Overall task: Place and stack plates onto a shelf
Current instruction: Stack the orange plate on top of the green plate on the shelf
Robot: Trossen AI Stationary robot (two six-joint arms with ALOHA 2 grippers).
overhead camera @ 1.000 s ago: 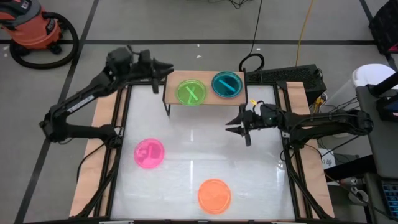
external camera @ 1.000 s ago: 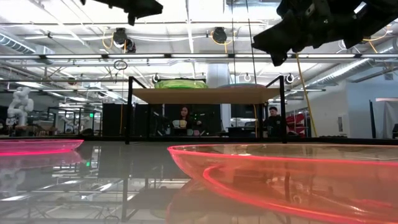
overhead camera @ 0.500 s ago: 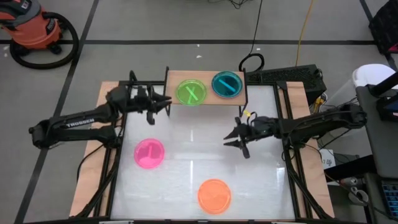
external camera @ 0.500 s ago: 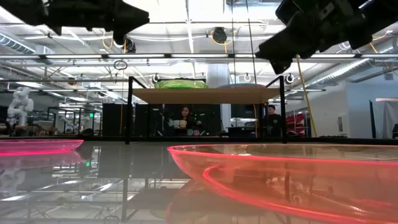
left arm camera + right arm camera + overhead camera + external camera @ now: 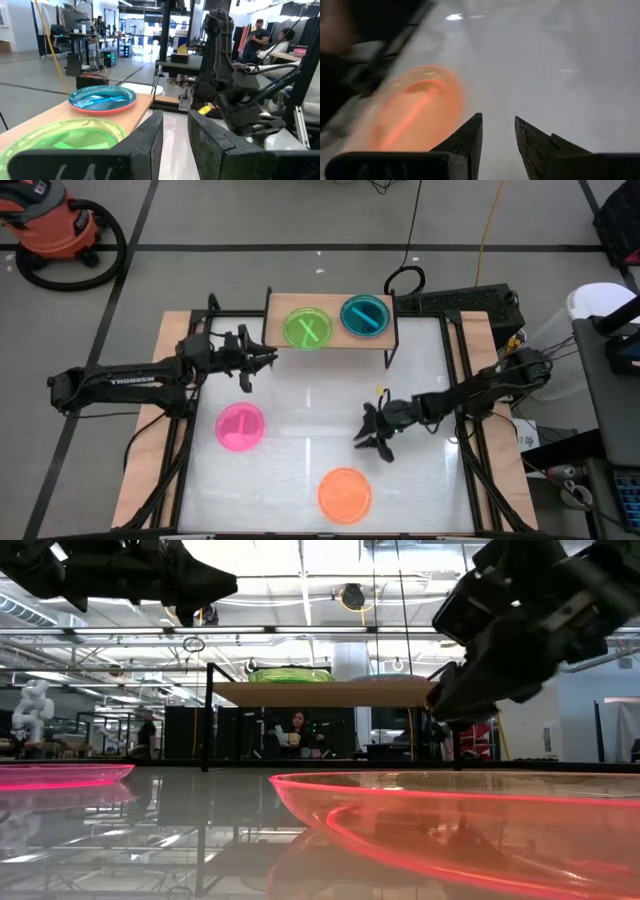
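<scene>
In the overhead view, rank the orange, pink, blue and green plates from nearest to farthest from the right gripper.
From the right gripper, open above the table:
1. Orange plate, on the tabletop at the near edge.
2–3. Blue plate, on the shelf, and pink plate, on the tabletop's left: too close to call.
4. Green plate, on the shelf beside the blue.

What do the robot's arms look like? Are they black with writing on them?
Yes. Both arms are dark and thin with several joints. The left arm has white lettering along it. Each gripper, left and right, has two dark wedge-shaped fingers. A yellow tag sits near the right one.
</scene>
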